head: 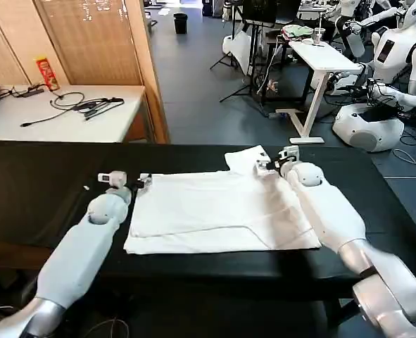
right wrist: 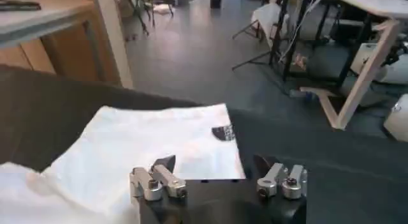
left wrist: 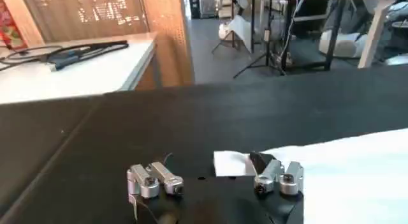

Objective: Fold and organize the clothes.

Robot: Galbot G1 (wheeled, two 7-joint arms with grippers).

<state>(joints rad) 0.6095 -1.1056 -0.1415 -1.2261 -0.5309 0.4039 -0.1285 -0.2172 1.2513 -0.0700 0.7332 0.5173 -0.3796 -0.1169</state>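
Head view: the white T-shirt [head: 218, 211] lies flat at the centre of the frame on the black tabletop [head: 39, 183], folded to a rough rectangle, with one sleeve sticking out toward the upper right. The left tool [head: 143, 180] sits at the shirt's upper-left corner; the right tool [head: 272, 163] is at the upper-right corner, by the sleeve — its fingertips are too small to read here. In both wrist views the fingers stand spread and released, the lower parts cut off by the frame edge. A dark print on the sleeve is illegible.
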